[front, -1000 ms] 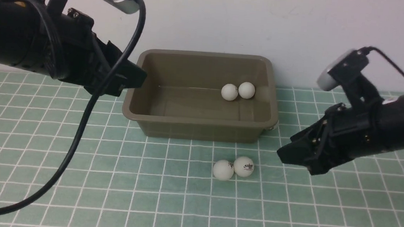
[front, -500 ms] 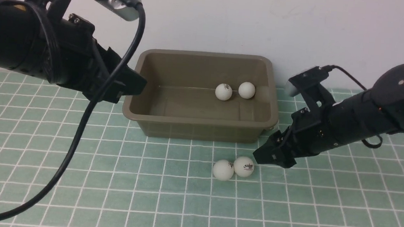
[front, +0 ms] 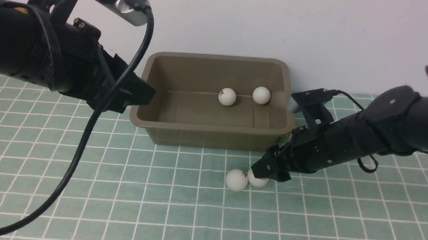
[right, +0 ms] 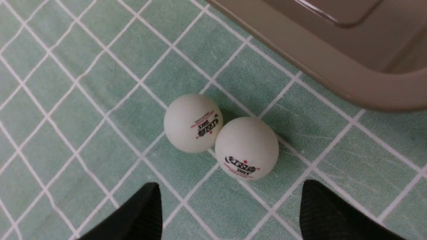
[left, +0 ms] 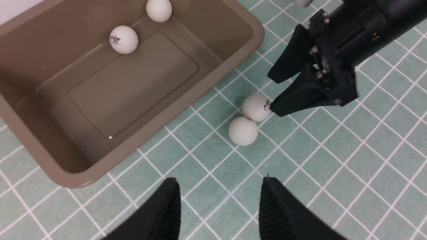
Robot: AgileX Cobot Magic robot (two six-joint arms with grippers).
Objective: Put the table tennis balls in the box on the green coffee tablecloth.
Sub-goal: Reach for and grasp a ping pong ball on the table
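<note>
Right gripper (front: 263,172) drops from mid-right to lower centre, jaws spread, empty | two matte white table tennis balls (front: 236,179) touch on teal-green gridded tablecloth (front: 115,204); two inside olive-brown plastic box (front: 212,135), centre | left gripper (left: 219,180) open, empty | balls likely light, slippery: pinch across widest part

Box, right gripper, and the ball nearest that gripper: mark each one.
box (front: 212,137), front view, on its near outer wall.
right gripper (left: 272,92), left wrist view, midway between its open fingertips.
ball nearest the right gripper (right: 247,146), right wrist view, on its middle.
</note>
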